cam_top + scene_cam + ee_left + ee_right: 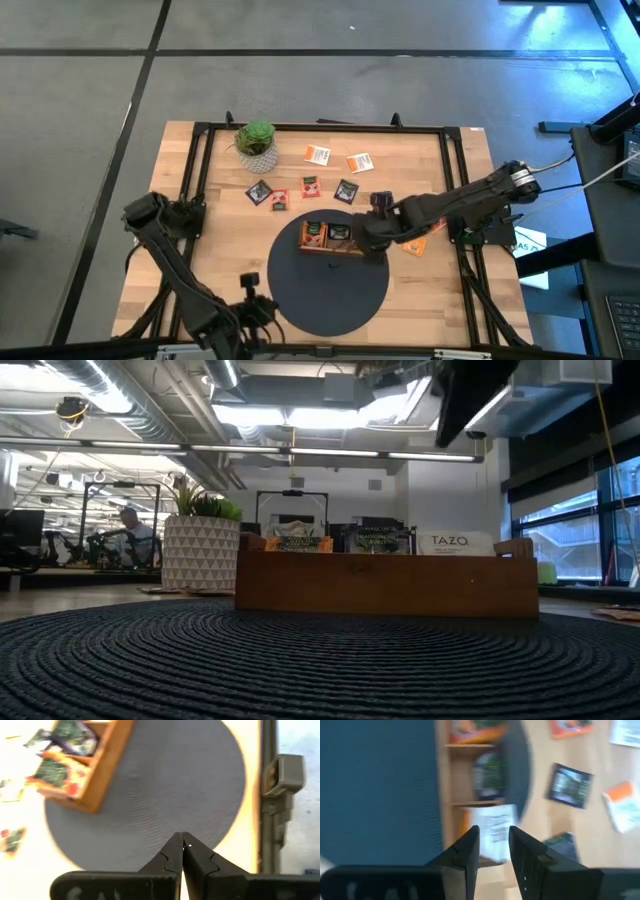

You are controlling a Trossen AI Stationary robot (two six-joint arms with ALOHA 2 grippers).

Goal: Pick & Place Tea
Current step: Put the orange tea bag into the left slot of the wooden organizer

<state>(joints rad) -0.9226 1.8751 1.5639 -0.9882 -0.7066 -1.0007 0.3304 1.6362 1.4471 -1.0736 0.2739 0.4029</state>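
High view shows you the right gripper (pixel 368 238) over the right end of the wooden tray (pixel 333 249), which sits on the far edge of the round dark mat (pixel 330 290). In the right wrist view, your right gripper's fingers (pixel 468 851) stand a little apart, and a white packet (pixel 494 832) lies just past them in the end part of the tray. You cannot tell if the fingers touch it. The low view shows that white packet (pixel 455 544) standing up in the tray with printed letters on it. Two more packets sit in the other two parts of the tray, a dark green one (pixel 340 233) next to the gripper and an orange and green one (pixel 314 234) beyond that.

More tea lies loose on the surface (pixel 440 290) farther from the gripper: two dark packets (pixel 346 190), two red ones (pixel 278 200) and two white and orange ones (pixel 318 154). One orange packet (pixel 416 246) lies close under the right arm. A small green plant (pixel 257 144) in a white pot stands near the far left corner.

Your left gripper (pixel 182 849) is moving at the near edge of the mat, well away from the tray. Its fingers are pressed together with nothing between them.
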